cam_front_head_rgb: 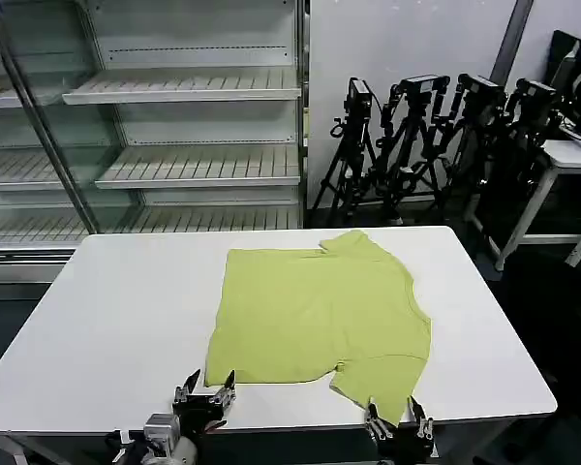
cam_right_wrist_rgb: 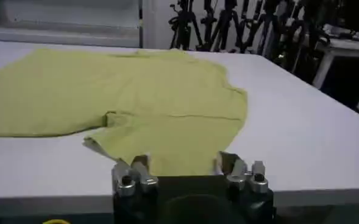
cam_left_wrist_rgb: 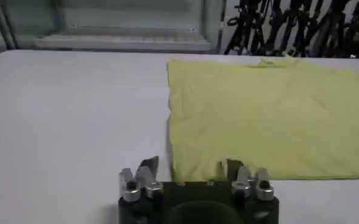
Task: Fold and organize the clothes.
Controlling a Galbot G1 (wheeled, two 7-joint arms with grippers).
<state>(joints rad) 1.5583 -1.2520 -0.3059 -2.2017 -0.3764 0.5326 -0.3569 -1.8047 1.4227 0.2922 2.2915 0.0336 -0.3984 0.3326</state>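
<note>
Here, left hand and right hand both wide open, empty, at T-shirt hem.

My left gripper is hovering low at the near edge on my left side, its two fingers spread wide apart and pointing forward, with nothing between them. My right gripper is sitting just as low on my right side, a little nearer to me than the left, its fingers likewise parted and gripping nothing. Both wrists are tilted somewhat downward, aiming ahead.
</note>
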